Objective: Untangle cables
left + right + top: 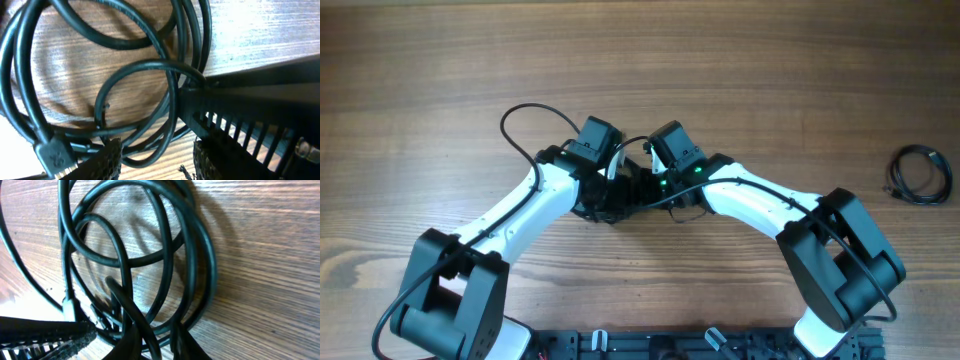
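Left wrist view: the cables [145,63], thin black cords, lie in several overlapping loops flat on the wooden table [770,60]. One small flat plug end [52,152] sits at the lower left edge of the tangle. The left gripper [157,157] hangs right over the tangle's near edge. Its two ribbed fingers [109,161] stand apart, with a couple of strands running through the gap between them, not clamped.

The right gripper [642,185] meets the tangle from the opposite side. One ribbed finger of it touches a loop at the tangle's right edge. It is slightly parted, and its own camera shows the looped cords clearly.

From overhead, both arms bend in over the tangle and hide most of it. A lone coiled cord [920,175] lies well apart from the tangle, far to its right.

I judge I am at the gripping step, with the loops not yet separated. Next I need each gripper on a different cord, then a slow pull apart, watching that the plug does not snag.
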